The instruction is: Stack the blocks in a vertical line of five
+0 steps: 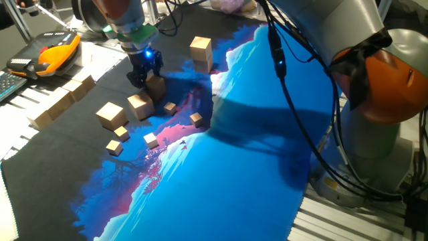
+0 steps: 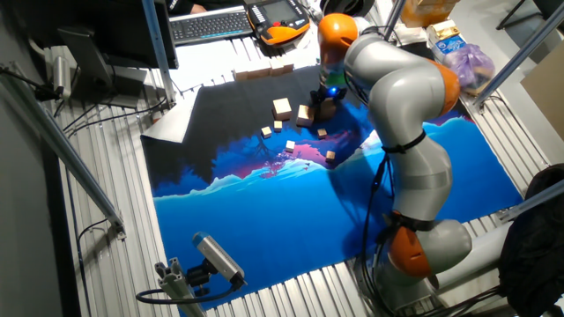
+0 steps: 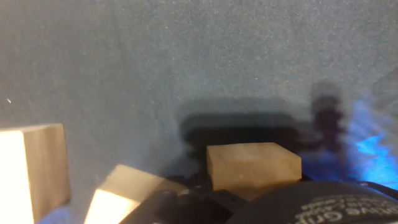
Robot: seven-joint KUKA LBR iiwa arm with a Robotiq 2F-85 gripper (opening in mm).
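Note:
My gripper hangs low over the black part of the mat, its two black fingers down at a block. This tan block is at the fingertips; the hand view shows this block close at the bottom edge. Two more blocks lie to its left. Further right, a block rests on top of another. In the other fixed view the gripper is over the same cluster of blocks. Whether the fingers touch the near block is unclear.
Several tiny wooden cubes are scattered in front of the blocks. A row of wooden blocks lies at the mat's left edge. An orange pendant and a keyboard sit beyond the mat.

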